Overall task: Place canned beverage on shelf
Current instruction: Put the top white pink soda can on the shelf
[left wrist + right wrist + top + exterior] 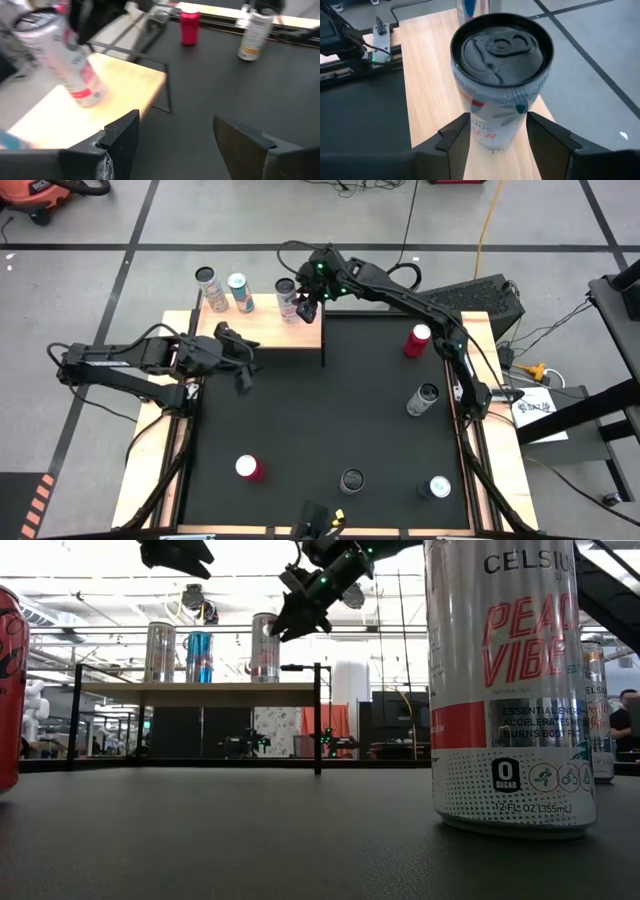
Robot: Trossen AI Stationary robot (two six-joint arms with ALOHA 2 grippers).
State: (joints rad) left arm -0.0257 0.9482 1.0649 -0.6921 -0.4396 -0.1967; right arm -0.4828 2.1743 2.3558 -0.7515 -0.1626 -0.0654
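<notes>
Right gripper (497, 131) astride the upright can (501, 75) on the shelf (262, 332).
Its fingers flank the can without clearly pinching; left gripper (238, 358) waits nearby, empty and parted.

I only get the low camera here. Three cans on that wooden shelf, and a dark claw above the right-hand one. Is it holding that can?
Observer: No. In the right wrist view the right gripper has a finger on each side of the white can with gaps showing, so it is open around it.
Operator: Is the can fully on the shelf?
Observer: Yes, it stands upright on the shelf, near the shelf's right end.
Operator: Where's the other arm?
Observer: The left gripper hovers at the shelf's front edge, open and empty.
Operator: Any cans left?
Observer: Five stand on the black table, two of them red.
</notes>
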